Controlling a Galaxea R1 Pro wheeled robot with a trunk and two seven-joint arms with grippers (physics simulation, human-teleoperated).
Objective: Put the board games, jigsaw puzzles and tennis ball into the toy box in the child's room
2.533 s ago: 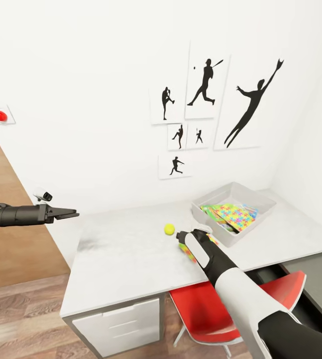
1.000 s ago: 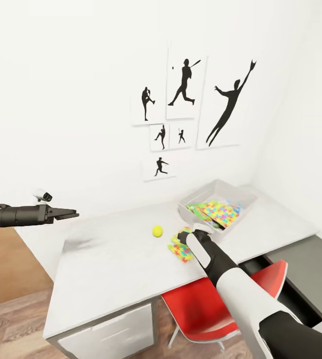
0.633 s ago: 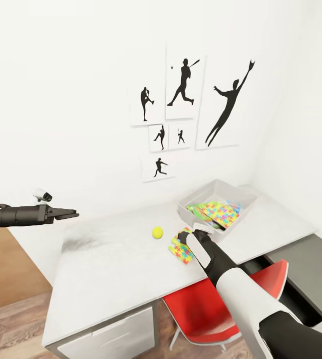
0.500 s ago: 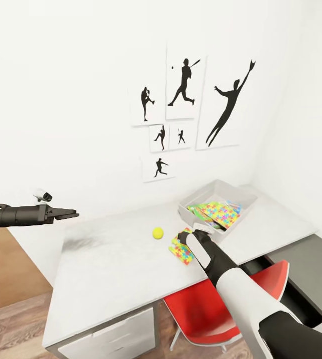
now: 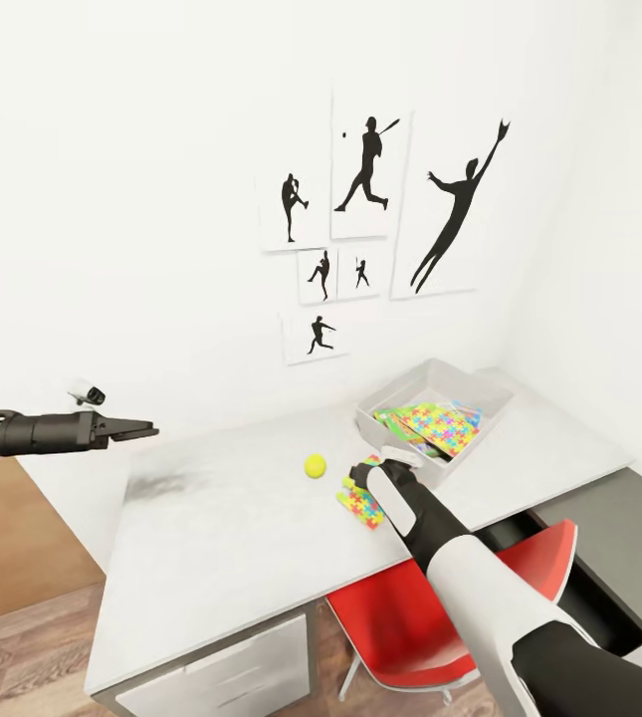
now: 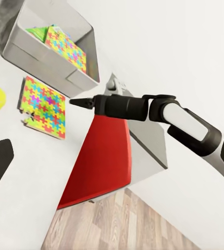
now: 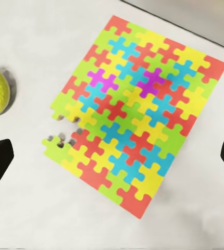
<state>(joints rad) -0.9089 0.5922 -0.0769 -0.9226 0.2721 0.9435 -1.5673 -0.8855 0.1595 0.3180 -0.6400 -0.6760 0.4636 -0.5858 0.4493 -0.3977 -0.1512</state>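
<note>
Multicoloured interlocking pieces with knobbly edges make up the flat jigsaw puzzle [image 7: 135, 122] lying on the smooth white worktop [image 5: 221, 538], just beside the grey toy box [image 5: 430, 403]. The right gripper [image 5: 368, 472] is held spread wide over it, nothing grasped, so the pick-up of this puzzle is judged to be the step in hand. A low, edge-on grasp is called for, the sheet being so thin. The round tennis ball [image 5: 315, 465] sits near. The left gripper [image 5: 139, 431] is held apart over the worktop's far end, apparently open and empty.
</note>
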